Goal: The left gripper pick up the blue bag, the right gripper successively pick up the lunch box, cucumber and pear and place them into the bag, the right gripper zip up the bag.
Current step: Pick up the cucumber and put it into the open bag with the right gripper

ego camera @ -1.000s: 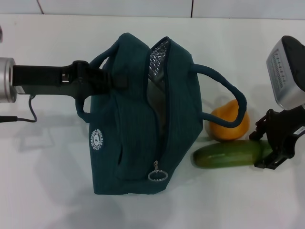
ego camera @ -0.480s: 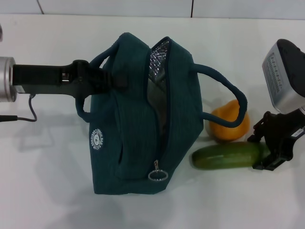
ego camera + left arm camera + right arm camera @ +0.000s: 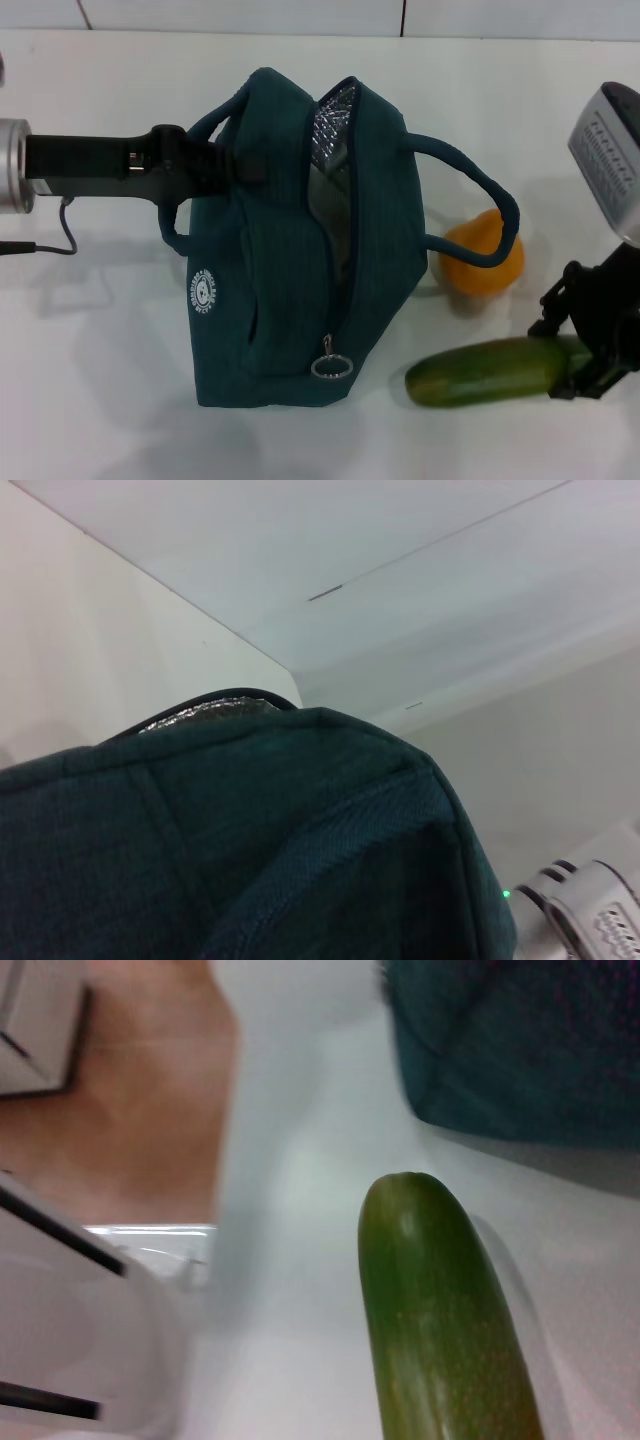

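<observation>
The blue bag (image 3: 300,250) stands on the white table with its zipper open, showing silver lining (image 3: 330,120). My left gripper (image 3: 225,168) is shut on the bag's upper left side by a handle. The bag fills the lower part of the left wrist view (image 3: 250,850). My right gripper (image 3: 583,352) is shut on the right end of the cucumber (image 3: 485,371), which lies slightly tilted to the bag's right. The cucumber (image 3: 440,1320) and a corner of the bag (image 3: 520,1050) show in the right wrist view. The pear (image 3: 487,270) sits behind the cucumber, under a bag handle. The lunch box is not clearly visible.
The zipper's ring pull (image 3: 331,366) hangs at the bag's front end. A black cable (image 3: 60,235) hangs from my left arm. The white table (image 3: 100,400) stretches around the bag, with a wall behind it.
My right gripper has drawn the cucumber away from the pear, toward the table's front. The cucumber now tilts with its right end higher. Bag, left gripper and pear have not moved.
</observation>
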Controlling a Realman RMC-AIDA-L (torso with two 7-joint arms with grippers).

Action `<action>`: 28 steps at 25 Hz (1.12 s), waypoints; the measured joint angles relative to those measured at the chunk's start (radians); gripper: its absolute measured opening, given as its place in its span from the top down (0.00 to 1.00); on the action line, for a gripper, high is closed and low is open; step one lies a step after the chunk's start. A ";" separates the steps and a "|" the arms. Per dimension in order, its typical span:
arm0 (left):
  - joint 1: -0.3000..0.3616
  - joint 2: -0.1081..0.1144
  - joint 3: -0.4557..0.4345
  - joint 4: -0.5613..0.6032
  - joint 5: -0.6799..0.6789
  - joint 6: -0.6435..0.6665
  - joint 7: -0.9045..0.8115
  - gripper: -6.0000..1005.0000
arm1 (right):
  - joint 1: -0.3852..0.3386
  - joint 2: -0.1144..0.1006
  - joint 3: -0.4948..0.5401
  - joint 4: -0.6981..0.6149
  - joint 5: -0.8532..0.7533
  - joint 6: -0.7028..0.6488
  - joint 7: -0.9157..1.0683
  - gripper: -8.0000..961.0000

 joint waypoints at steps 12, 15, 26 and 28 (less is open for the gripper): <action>-0.002 -0.005 0.002 0.000 -0.001 -0.001 0.001 0.95 | 0.008 -0.003 0.122 -0.022 0.221 -0.202 -0.016 0.35; -0.002 -0.006 0.002 0.000 -0.001 -0.001 0.001 0.95 | 0.009 -0.003 0.131 -0.020 0.257 -0.218 -0.019 0.35; -0.001 -0.008 0.002 0.000 -0.001 -0.001 0.002 0.95 | 0.000 -0.004 0.210 -0.007 0.266 -0.210 -0.033 0.35; -0.001 -0.008 0.002 0.000 0.000 -0.001 0.002 0.95 | 0.000 -0.004 0.229 -0.006 0.276 -0.223 -0.035 0.35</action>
